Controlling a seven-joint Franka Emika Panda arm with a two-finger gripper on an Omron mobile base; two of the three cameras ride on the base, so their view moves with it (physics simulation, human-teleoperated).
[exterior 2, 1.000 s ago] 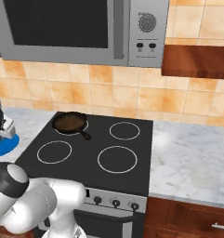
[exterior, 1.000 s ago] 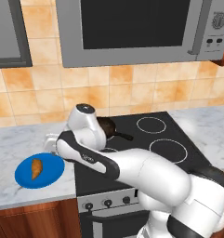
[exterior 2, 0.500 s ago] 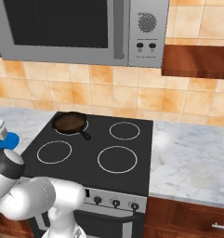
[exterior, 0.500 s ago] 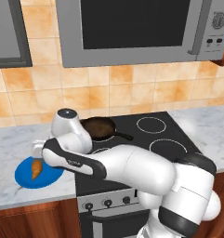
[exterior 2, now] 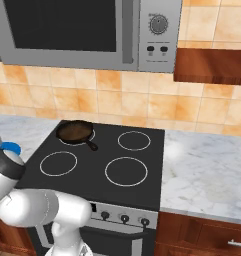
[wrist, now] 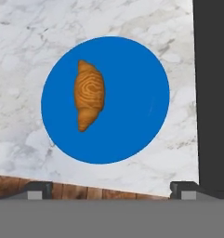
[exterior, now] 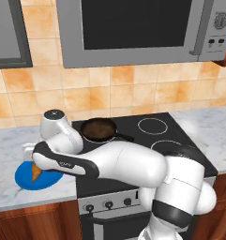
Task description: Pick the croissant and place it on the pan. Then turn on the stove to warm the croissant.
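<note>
The croissant [wrist: 89,95] lies on the blue plate [wrist: 132,135], toward one edge, on the marble counter [wrist: 20,42] beside the stove [exterior 2: 92,172]. The pan [exterior 2: 75,132] sits empty on the stove's far-left burner. The gripper [wrist: 111,189] hovers above the plate, fingers apart

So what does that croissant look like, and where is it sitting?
The croissant is a small golden-orange pastry with a fat ridged middle and pointed ends, one end curling slightly. It looks baked and whole. It lies flat on a round blue plate, off to one side of the plate's middle, touching nothing but the plate. The plate rests on the white marble counter beside the black stove. The robot's hand hovers above it, open, fingertips apart and not touching the pastry.
</note>
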